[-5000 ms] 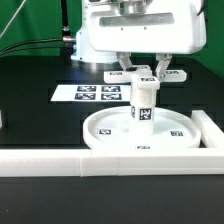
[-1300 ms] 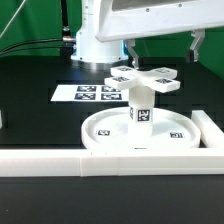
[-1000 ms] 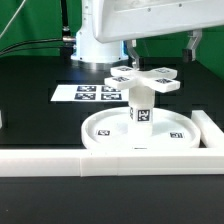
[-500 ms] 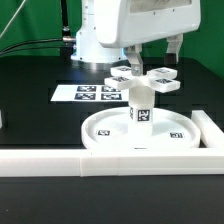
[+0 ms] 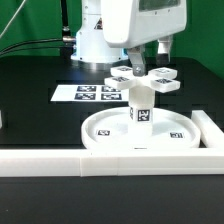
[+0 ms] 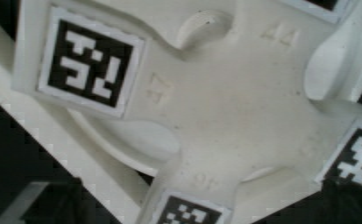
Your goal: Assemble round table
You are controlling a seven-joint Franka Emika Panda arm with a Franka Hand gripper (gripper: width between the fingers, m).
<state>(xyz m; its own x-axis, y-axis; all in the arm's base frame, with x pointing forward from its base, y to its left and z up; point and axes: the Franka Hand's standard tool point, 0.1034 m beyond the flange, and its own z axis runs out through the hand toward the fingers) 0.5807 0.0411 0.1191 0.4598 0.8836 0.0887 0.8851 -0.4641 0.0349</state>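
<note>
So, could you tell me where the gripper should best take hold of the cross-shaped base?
Probably from straight above, closing on the hub of the cross-shaped base. It lies flat on top of the leg, and the notches between its arms leave room for the fingers. The gripper hangs over it.

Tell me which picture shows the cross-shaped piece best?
The wrist view: the cross-shaped base fills the picture, so its square tags and rounded middle are easy to see. The exterior view shows the same piece smaller, on top of the leg, partly hidden by the pincer.
</note>
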